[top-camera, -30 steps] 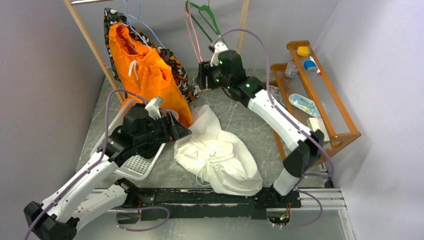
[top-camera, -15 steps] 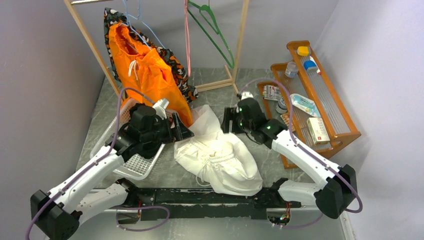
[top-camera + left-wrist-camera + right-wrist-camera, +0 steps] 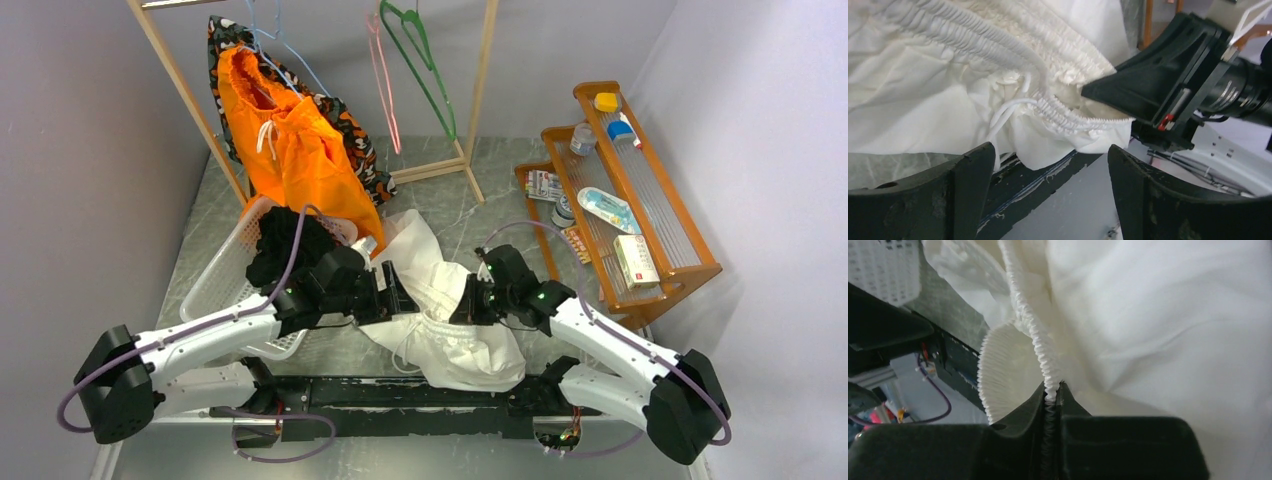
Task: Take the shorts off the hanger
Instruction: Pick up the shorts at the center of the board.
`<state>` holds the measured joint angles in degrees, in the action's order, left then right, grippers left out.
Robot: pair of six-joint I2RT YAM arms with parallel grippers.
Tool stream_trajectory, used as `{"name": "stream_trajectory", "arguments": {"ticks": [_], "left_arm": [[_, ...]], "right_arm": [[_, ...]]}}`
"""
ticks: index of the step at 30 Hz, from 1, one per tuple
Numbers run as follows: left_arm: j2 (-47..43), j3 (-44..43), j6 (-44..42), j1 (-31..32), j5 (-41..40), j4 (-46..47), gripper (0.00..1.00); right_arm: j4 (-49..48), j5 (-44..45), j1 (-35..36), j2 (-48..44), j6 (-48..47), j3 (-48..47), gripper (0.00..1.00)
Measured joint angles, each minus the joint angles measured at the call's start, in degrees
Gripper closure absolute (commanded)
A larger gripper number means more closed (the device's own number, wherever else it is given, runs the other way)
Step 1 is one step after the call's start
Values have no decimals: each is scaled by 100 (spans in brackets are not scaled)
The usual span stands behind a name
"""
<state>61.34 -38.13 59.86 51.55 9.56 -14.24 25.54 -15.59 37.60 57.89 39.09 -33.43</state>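
The bright orange shorts [image 3: 300, 160] hang from a light blue wire hanger [image 3: 290, 50] on the wooden rack at the back left, and neither gripper touches them. My right gripper [image 3: 468, 300] [image 3: 1053, 390] is shut on the gathered elastic waistband [image 3: 1033, 325] of a plain white garment [image 3: 450, 335] lying near the table's front. My left gripper [image 3: 395, 295] [image 3: 1048, 150] stands open just left of that waistband with nothing between its fingers. The right gripper [image 3: 1128, 85] shows opposite it in the left wrist view.
A white perforated basket [image 3: 215, 285] at the left holds a black garment [image 3: 285, 245]. A dark patterned garment [image 3: 350, 140] hangs behind the shorts. Green [image 3: 425, 70] and pink [image 3: 385, 90] hangers hang bare. A wooden shelf [image 3: 685, 255] with small items stands at the right.
My right arm came down from the rack to the white garment and shut on its waistband. My left arm moved right, away from the orange shorts' hem, to the white garment.
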Motion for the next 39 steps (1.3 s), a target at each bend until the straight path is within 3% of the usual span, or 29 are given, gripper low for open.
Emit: {"name": "stream_trajectory", "arguments": {"ticks": [8, 13, 18, 24, 32, 39], "left_arm": [[352, 579, 1322, 197, -247, 1108, 11], [866, 553, 1696, 282, -262, 1576, 11], [1698, -131, 1897, 417, -341, 964, 9], [2057, -568, 2208, 479, -623, 243, 11], [3307, -1147, 2208, 474, -588, -96, 13], [3648, -1661, 2006, 487, -579, -214, 10]], "right_arm": [[-437, -933, 57, 2, 192, 911, 95], [-684, -1233, 90, 42, 201, 1023, 94], [-1051, -1379, 120, 120, 291, 1165, 98], [-1681, -1397, 337, -55, 688, 1711, 99], [-2138, -1427, 363, -192, 802, 1978, 98], [-2275, -1462, 367, -225, 791, 2046, 98]]}}
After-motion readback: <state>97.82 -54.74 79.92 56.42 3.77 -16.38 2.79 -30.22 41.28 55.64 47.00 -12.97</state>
